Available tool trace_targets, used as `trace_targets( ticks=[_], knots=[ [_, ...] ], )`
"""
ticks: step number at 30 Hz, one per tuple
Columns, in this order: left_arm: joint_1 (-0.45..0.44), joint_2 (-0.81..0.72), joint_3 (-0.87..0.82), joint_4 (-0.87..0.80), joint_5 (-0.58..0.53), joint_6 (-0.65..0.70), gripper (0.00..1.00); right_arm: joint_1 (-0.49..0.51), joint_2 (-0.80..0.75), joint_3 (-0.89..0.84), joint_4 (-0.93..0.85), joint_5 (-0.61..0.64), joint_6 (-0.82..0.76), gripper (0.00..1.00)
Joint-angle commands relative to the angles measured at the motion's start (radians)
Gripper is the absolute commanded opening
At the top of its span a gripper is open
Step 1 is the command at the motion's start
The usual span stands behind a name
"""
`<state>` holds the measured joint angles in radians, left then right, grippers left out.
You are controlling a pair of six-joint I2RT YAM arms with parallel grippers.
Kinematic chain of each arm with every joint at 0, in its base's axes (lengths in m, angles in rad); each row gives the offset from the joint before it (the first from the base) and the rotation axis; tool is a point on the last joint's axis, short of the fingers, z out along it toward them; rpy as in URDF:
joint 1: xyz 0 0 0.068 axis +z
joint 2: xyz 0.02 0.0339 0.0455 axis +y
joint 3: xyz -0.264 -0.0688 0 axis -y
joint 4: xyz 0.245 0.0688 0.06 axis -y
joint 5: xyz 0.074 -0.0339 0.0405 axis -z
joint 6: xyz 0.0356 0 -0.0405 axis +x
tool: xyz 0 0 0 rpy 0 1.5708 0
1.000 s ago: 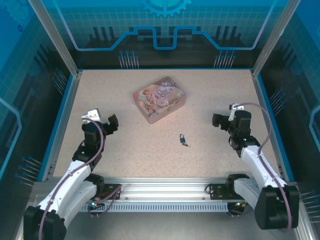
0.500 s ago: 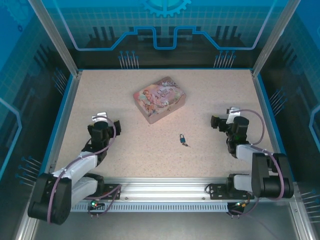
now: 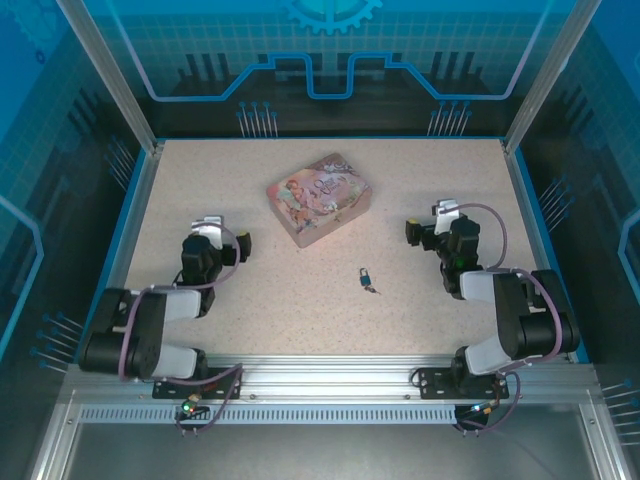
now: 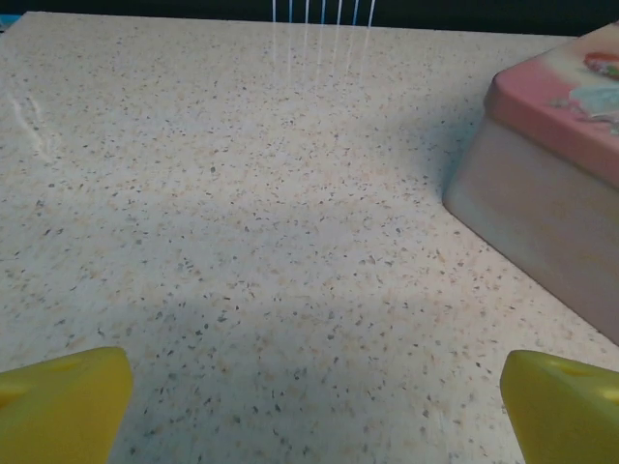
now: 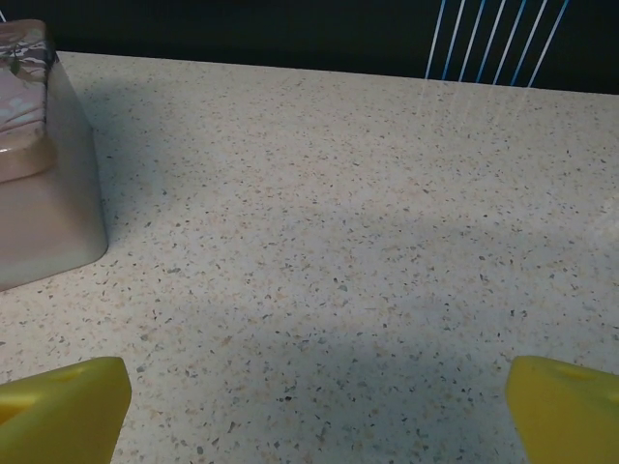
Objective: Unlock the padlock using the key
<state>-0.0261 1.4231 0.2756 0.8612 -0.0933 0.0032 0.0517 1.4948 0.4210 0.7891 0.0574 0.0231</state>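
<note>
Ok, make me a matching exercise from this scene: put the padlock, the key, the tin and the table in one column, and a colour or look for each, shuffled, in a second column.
Things
1. padlock
2. key
3. tin
4. table

Looks
A. speckled beige
B. pink, with pictures on the lid
C. blue body with a thin silvery shackle
D. small dark sliver

Pairs: 1-C, 2-D, 3-B, 4-A
</note>
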Motion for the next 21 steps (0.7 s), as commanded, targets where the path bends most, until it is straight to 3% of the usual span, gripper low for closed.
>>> trace_targets(
  ticks=[1, 6, 9, 21],
  knots=[
    [0.02, 0.16, -0.006, 0.315, 0.078, 0.021, 0.99, 0.007, 0.008, 0.006, -0.028, 0.027, -0.022, 1.0],
    [0.022, 0.12, 0.097, 0.047, 0.06, 0.009, 0.99, 0.01, 0.009, 0.011, -0.036, 0.018, -0.029, 1.0],
    [0.026, 0.126, 0.107, 0.053, 0.012, -0.009, 0.99, 0.013, 0.008, 0.012, -0.038, 0.013, -0.032, 1.0],
    [0.026, 0.129, 0.106, 0.058, 0.012, -0.008, 0.99, 0.008, 0.008, 0.013, -0.041, 0.007, -0.032, 1.0]
  ],
)
